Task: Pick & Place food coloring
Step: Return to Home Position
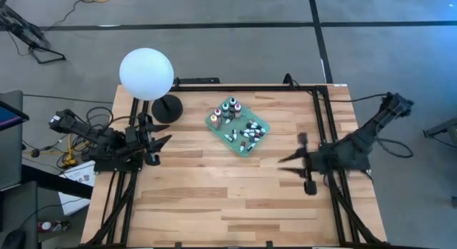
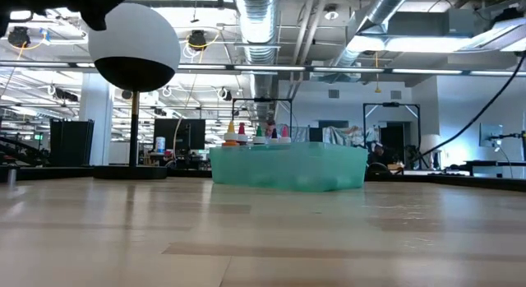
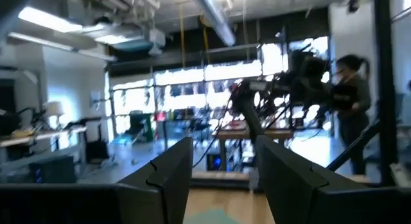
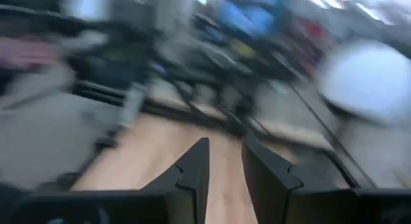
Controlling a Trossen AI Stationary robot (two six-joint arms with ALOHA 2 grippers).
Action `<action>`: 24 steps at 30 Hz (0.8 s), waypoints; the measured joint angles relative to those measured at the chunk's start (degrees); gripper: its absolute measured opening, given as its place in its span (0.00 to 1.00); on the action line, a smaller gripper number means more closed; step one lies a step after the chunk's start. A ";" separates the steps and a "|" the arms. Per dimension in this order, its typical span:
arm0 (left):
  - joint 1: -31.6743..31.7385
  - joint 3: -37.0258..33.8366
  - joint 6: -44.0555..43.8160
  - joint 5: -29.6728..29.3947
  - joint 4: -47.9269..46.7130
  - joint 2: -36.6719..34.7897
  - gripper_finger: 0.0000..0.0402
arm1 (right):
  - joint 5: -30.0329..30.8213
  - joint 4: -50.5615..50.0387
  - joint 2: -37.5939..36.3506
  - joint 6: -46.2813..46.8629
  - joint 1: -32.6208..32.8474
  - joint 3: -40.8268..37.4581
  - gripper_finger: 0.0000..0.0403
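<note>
**Food coloring** [image 1: 239, 126]: every bottle you can see sits inside the green tray [image 1: 211, 121].
- Larger bottles: these stand upright in the tray corner nearest the lamp [image 1: 146, 74]. Their long axis is vertical and the caps point up. From above you see green, pink and white caps. In the low view the caps [image 2: 259, 132] rise over the tray's rim.
- Small bottles: these lie on their sides over the rest of the tray floor, long axes flat and turned different ways. You cannot tell which way each tip points.

**Tray:** set cornerwise on the counter [image 1: 214, 199], toward the far middle. It is near the lamp's black base but apart from it.

**Lamp:** a white globe on a black base, at the far edge on the left arm's side.

**Left gripper** [image 1: 166, 140]: raised at the counter's left edge, pointing toward the middle and well apart from the tray. Its fingers [image 3: 168, 176] are spread and hold nothing.

**Right gripper** [image 1: 282, 162]: on the counter's right side, pointing toward the middle, near the tray but clear of it. Its fingers [image 4: 194, 169] are parted by a narrow gap with nothing between them.

**Person** [image 3: 350, 99]: stands in the room beyond, seen in the left wrist view.
</note>
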 joint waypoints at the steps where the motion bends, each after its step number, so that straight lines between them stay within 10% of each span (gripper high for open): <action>1: 0.42 -0.14 -0.01 1.23 -0.19 -0.52 0.41 | -6.45 3.76 -0.10 -3.29 -2.74 -1.41 0.21; 13: 3.19 -0.14 -4.80 1.69 -16.15 -2.14 0.41 | -31.22 5.89 -9.66 -0.20 -35.09 -9.44 0.17; 24: 3.19 -5.54 -5.86 0.75 -23.74 -19.05 0.41 | -25.35 6.57 -41.00 -0.21 -26.59 -30.15 0.17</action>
